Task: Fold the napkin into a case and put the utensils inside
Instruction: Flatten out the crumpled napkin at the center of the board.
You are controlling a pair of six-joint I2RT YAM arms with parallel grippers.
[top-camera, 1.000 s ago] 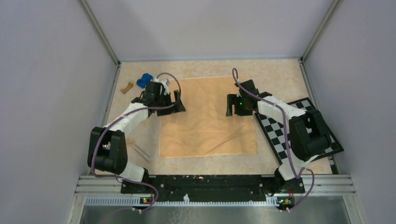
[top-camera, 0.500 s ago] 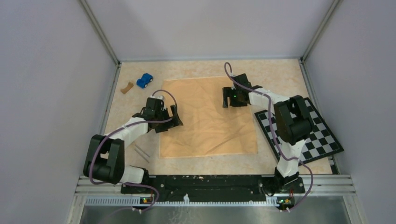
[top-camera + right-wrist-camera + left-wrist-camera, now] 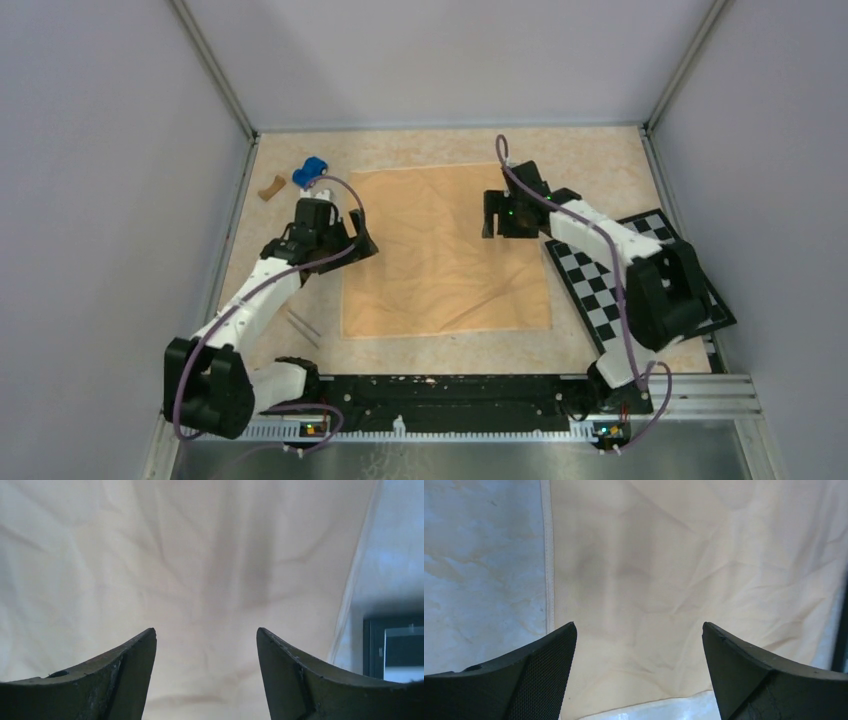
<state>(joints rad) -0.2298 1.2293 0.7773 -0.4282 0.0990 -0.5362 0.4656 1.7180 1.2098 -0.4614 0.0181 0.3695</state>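
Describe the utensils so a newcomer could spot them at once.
Start at the tan napkin spread flat mid-table. Just off its near-left corner lie the utensils. They are thin, straight, silvery-grey slivers, unlike the blue toy car and brown scrap farther back.

Checkerboard (image 3: pixel 590 290): middle hidden under right arm (image 3: pixel 600 235). Utensils (image 3: pixel 303 326): two. Napkin (image 3: pixel 674 580): cut off by frame edges in both wrist views.

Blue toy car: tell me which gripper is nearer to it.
Left. The left gripper is over the left edge of the napkin, a short way from the blue toy car; the right gripper is over the napkin's right side, far across from the car.
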